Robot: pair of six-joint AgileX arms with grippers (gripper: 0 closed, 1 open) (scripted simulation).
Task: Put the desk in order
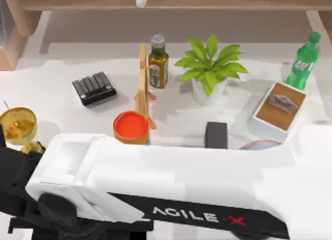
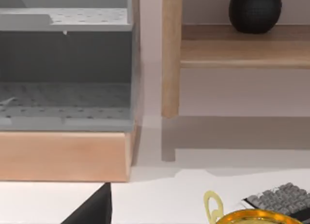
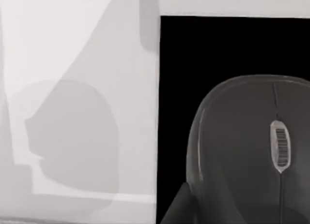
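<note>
Claw on my right arm (image 3: 177, 210), above a dark mouse (image 3: 252, 151) that lies on a black mat (image 3: 218, 45); I cannot tell whether it is wide or narrow. My left claw (image 2: 94, 209) is at the left edge, near a gold goblet (image 1: 18, 125), its state also unclear. Desk (image 1: 52, 110) spreads white under everything. A white arm (image 1: 207, 188) crosses its near side. Beyond are an orange cup (image 1: 130, 127) touching a wooden stand (image 1: 144, 89), a black keypad (image 1: 93, 88), an oil bottle (image 1: 158, 61), a potted plant (image 1: 210, 69), a dark block (image 1: 216, 135), a wooden box (image 1: 278, 108) and a green bottle (image 1: 305, 61). A shelf (image 1: 171, 0) runs along the back.
</note>
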